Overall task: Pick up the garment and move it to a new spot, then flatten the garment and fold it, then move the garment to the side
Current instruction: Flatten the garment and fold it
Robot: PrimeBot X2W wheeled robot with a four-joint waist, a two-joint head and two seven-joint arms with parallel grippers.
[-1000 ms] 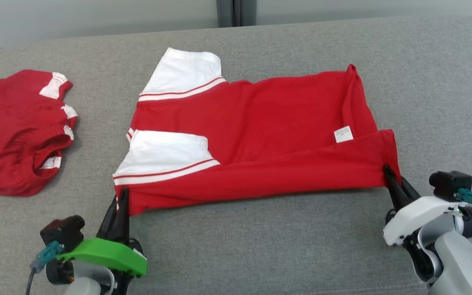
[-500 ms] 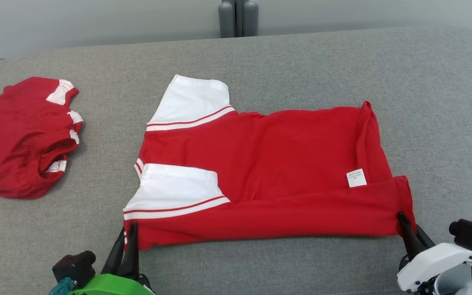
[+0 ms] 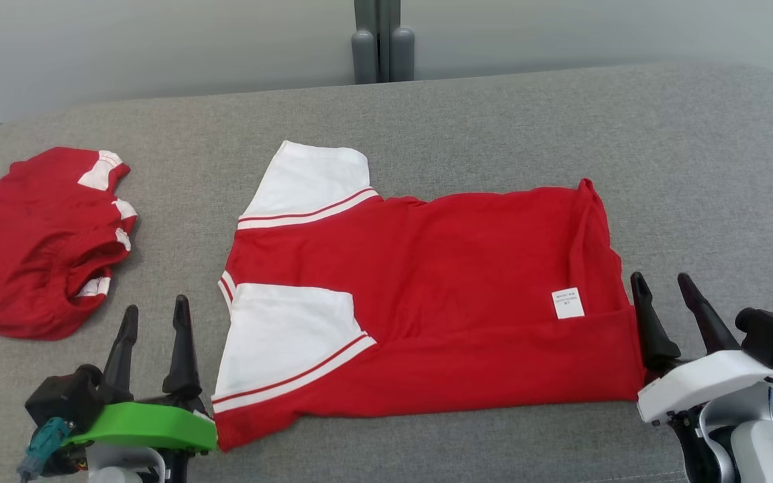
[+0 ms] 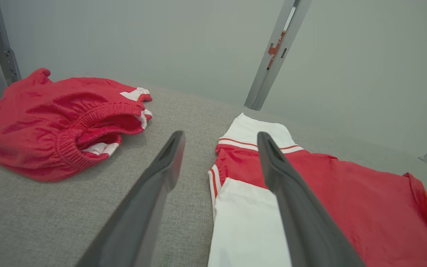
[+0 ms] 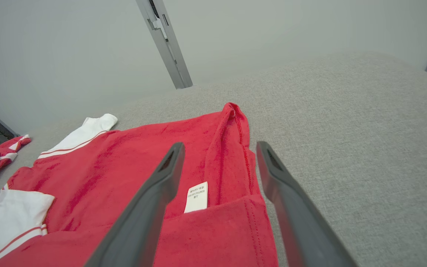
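A small white label (image 3: pixel 567 302) is sewn inside the red shirt (image 3: pixel 427 302) near its right end. It carries a few lines of dark print, too small to read even in the right wrist view. The shirt lies flat in the middle of the grey surface (image 3: pixel 494 121), with its white sleeves to the left and its near edge folded over.

The left tool (image 3: pixel 156 305), on a green mount, sits at the near left just beside the near sleeve. Its fingers are spread wide, point far and hold nothing. The right tool (image 3: pixel 661 278), on a white mount, sits just beside the shirt's right edge, equally wide and empty. Crumpled red shorts (image 3: pixel 31 241) lie well apart at the far left.
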